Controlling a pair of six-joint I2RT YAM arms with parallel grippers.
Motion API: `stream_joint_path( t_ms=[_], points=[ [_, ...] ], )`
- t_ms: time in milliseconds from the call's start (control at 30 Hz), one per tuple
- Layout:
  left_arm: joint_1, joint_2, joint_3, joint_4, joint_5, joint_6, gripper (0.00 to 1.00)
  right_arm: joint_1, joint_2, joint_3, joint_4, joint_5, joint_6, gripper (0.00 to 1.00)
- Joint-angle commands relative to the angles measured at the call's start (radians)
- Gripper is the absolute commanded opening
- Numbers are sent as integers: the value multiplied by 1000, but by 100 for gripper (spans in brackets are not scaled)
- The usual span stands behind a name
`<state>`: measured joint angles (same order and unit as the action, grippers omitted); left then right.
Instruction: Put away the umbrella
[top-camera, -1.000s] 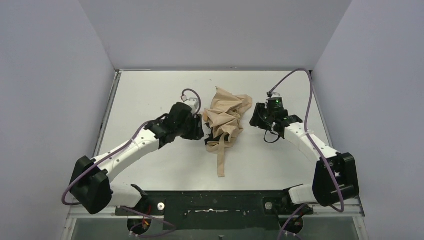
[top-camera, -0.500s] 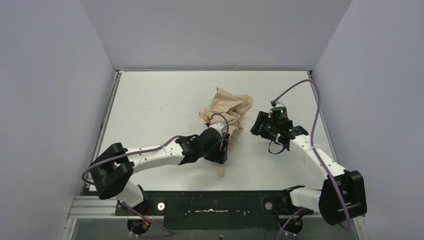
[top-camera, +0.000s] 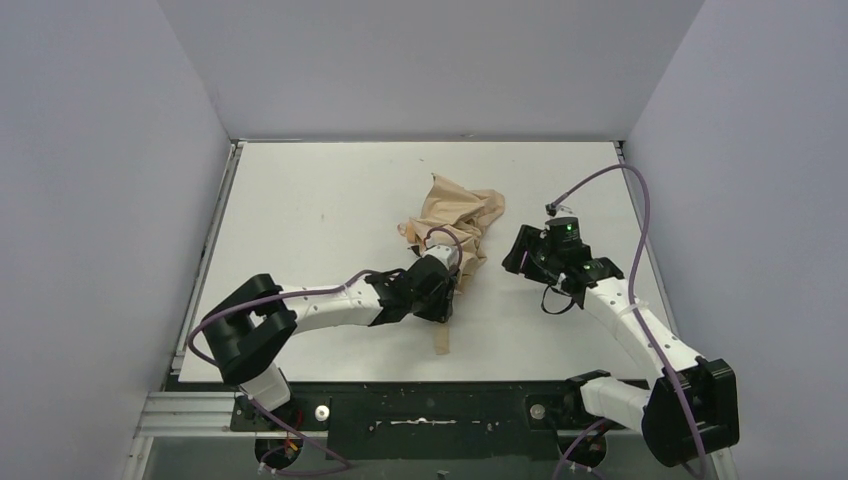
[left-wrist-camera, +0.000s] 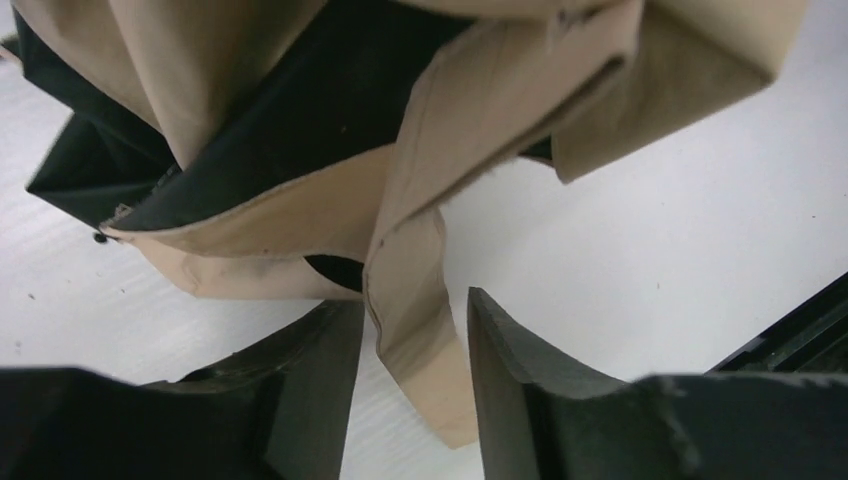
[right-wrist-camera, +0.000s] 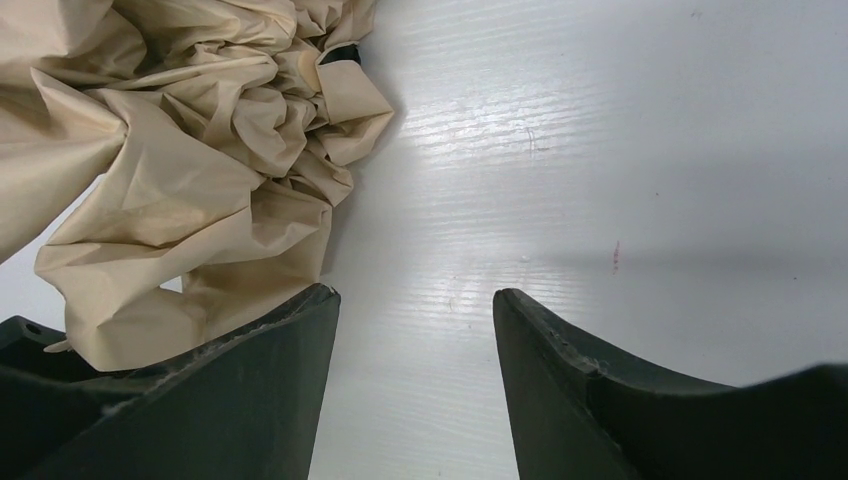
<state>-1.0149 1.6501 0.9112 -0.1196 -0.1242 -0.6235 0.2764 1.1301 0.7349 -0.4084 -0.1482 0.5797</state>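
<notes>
Swung my left gripper (left-wrist-camera: 412, 302) to the near side of the umbrella (top-camera: 462, 222), which sits mid-desk. Its jaws are parted astride the strap (left-wrist-camera: 420, 380), not pinching. Right gripper (right-wrist-camera: 415, 293) is spread and empty beside the fabric. The cloth looks light, limp and slippery, so I'd grab the strap, not the canopy.

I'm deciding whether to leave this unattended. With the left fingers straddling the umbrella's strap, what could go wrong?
1. The strap lies loose between the fingers of the open left gripper; it may slip out as they close.
2. The right gripper is open over the table beside the umbrella, holding nothing, so pulling the strap could drag the whole bundle.
</notes>
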Motion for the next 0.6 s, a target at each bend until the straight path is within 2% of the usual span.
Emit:
stream_joint_path(
  t_ms=[0,67,133,167,367,567],
  points=[
    [28,-4,52,104,20,13,32,3,-59,0,4,-14,9,60],
    [42,-14,60,103,54,15,15,3,-70,3,-7,-17,6,60],
    [43,-42,70,81,65,25,2,3,-87,7,-15,-20,4,60],
    [41,-61,75,62,65,28,0,4,-96,7,-20,-21,4,60],
    [18,-266,86,-77,75,64,0,4,-137,8,-26,-46,16,60],
    [1,-390,88,-143,283,113,0,6,-141,13,-16,-90,21,61]
  ],
)
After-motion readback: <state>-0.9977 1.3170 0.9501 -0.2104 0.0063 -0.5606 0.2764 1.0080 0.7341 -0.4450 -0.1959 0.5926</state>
